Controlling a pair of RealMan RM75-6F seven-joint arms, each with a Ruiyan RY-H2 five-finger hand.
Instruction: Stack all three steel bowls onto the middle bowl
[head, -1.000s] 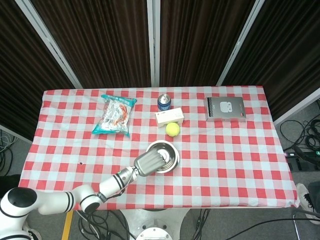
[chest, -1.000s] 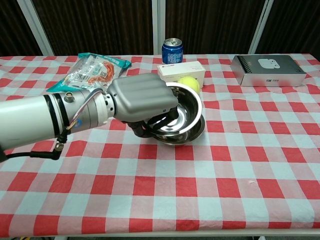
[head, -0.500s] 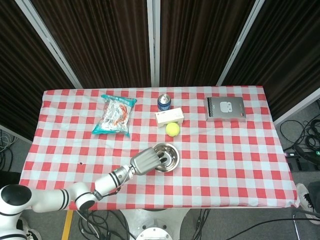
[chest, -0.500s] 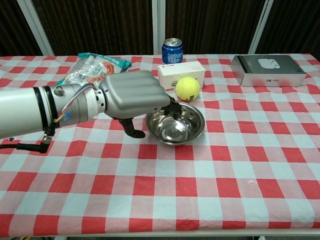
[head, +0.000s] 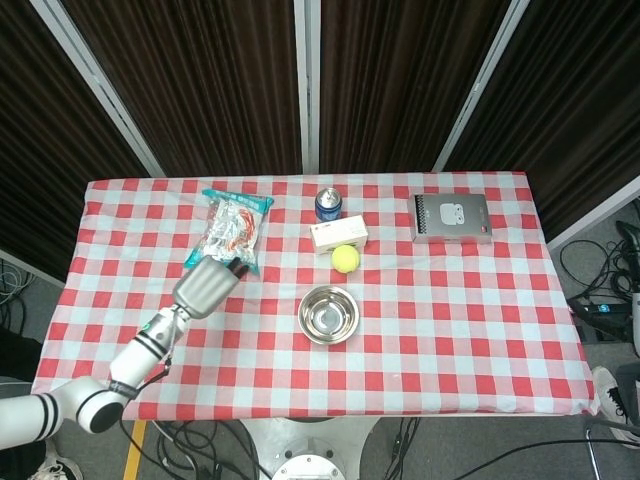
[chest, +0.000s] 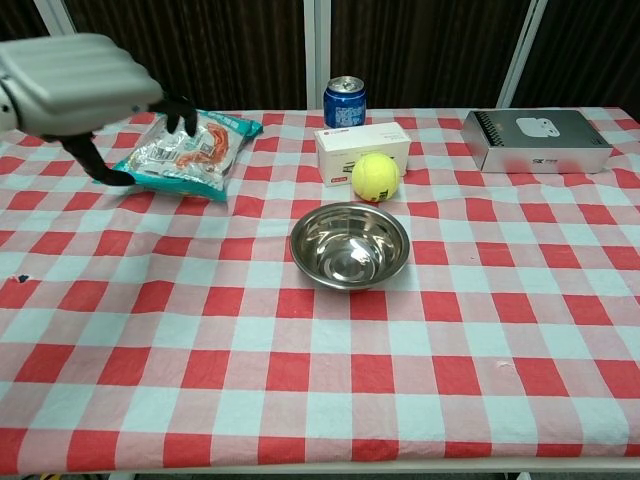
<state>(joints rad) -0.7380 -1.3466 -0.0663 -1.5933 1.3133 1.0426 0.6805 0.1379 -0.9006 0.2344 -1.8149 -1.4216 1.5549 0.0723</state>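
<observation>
Bowls (chest: 349, 246) nested mid-table; left hand (head: 206, 285) pulled back left of them, holding nothing, fingers loosely curled; stacking looks done.

Left robot hand (head: 207, 285) raised, holding nothing, fingers loosely curled

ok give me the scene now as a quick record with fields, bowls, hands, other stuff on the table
bowls: steel bowl stack at table centre, upright, nothing touching it
left hand: left hand raised above the snack bag, holding nothing
right hand: not in view
behind bowls: tennis ball, white box, blue can
far right: grey box
surface: checked tablecloth
</observation>
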